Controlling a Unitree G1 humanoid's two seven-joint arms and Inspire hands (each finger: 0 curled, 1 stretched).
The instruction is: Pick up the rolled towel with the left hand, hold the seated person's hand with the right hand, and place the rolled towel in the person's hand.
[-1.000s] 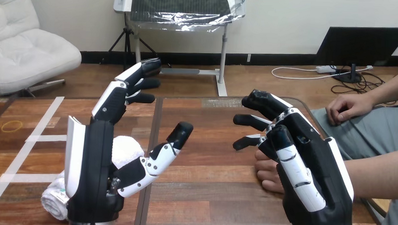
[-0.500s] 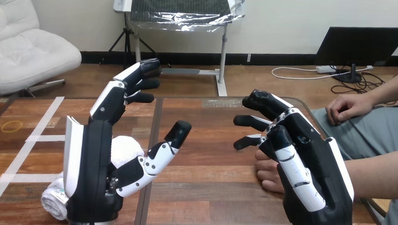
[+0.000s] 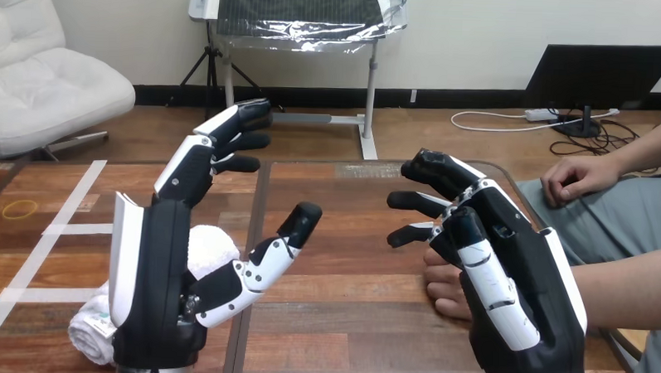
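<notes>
Lying on the table (image 3: 331,319) at the left, towel (image 3: 211,250) sat behind the raised left hand (image 3: 154,263), fingers bent and half open, holding nothing. Right hand (image 3: 515,284) hung loosely open, empty, in front of the person's hand (image 3: 442,283) resting on the table; contact between them unclear.

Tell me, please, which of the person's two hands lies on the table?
The person's lower hand, just beyond the robot's right hand on the table; the other hand rests off the table, farther right.
</notes>
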